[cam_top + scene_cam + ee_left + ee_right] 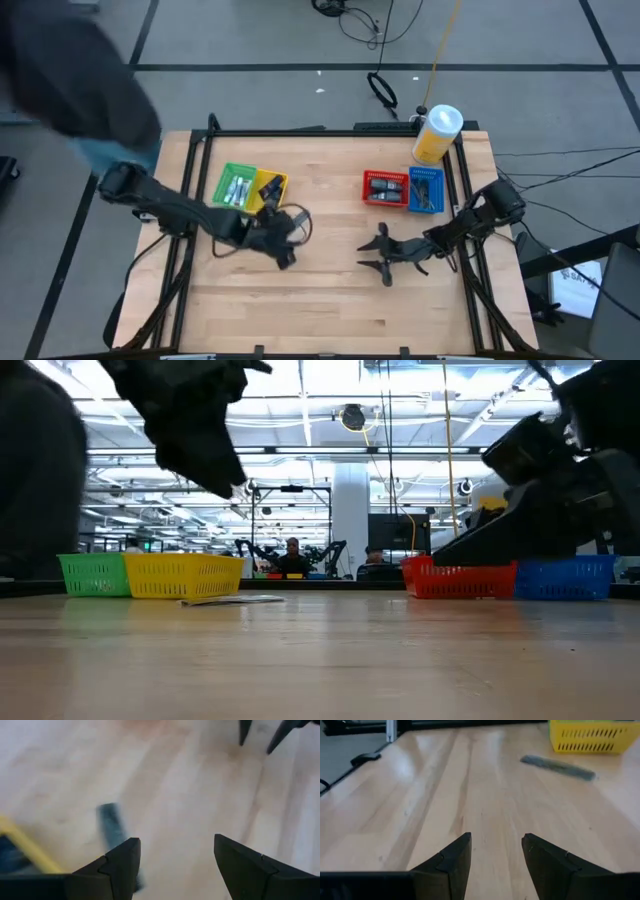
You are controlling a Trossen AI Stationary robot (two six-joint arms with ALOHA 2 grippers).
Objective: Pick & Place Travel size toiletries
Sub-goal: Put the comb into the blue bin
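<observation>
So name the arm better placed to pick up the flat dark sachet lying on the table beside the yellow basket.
Left. Its open left gripper hangs right by the sachet beside the yellow basket; the right gripper waits farther off, across the table.

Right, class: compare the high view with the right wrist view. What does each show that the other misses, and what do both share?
Only the high view shows the green basket, red basket, blue basket, the yellow white-capped jar and both arms. Only the right wrist view shows the flat dark sachet clearly, lying on the wood apart from the basket, and the right gripper with open, empty fingers. Both show the yellow basket and wooden table.
</observation>
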